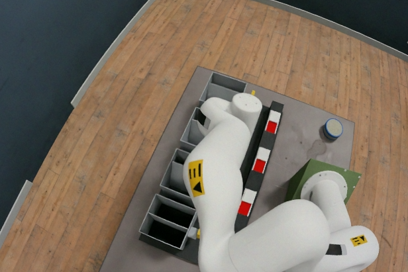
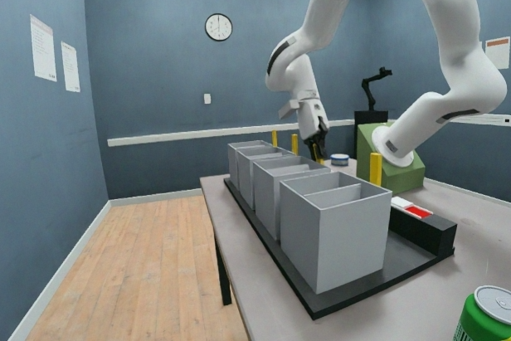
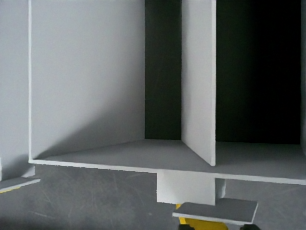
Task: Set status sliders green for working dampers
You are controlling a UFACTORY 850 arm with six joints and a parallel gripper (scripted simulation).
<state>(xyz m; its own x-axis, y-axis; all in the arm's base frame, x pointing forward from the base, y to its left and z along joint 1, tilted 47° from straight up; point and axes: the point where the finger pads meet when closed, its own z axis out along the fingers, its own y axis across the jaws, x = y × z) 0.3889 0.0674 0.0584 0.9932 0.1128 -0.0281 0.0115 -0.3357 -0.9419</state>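
Four grey duct dampers [image 2: 290,190] stand in a row on a black base, each open at the top with a blade inside and a yellow lever on its side. In the exterior view my gripper [image 2: 317,149] is shut on the yellow lever [image 2: 317,153] of the third damper from the far end. My arm hides it in the overhead view. The wrist view shows that damper's blade [image 3: 198,80] edge-on and the lever [image 3: 200,221] at the bottom edge. Three sliders [image 1: 259,161] show red beside white covers; the nearest slider [image 2: 410,206] also shows red.
A blue-rimmed tin [image 1: 332,128] stands at the far end of the table. The green pedestal [image 2: 391,165] of my arm is behind the black slider rail [image 2: 420,229]. A green can [image 2: 485,314] stands at the near right corner. The table edge runs close along the dampers.
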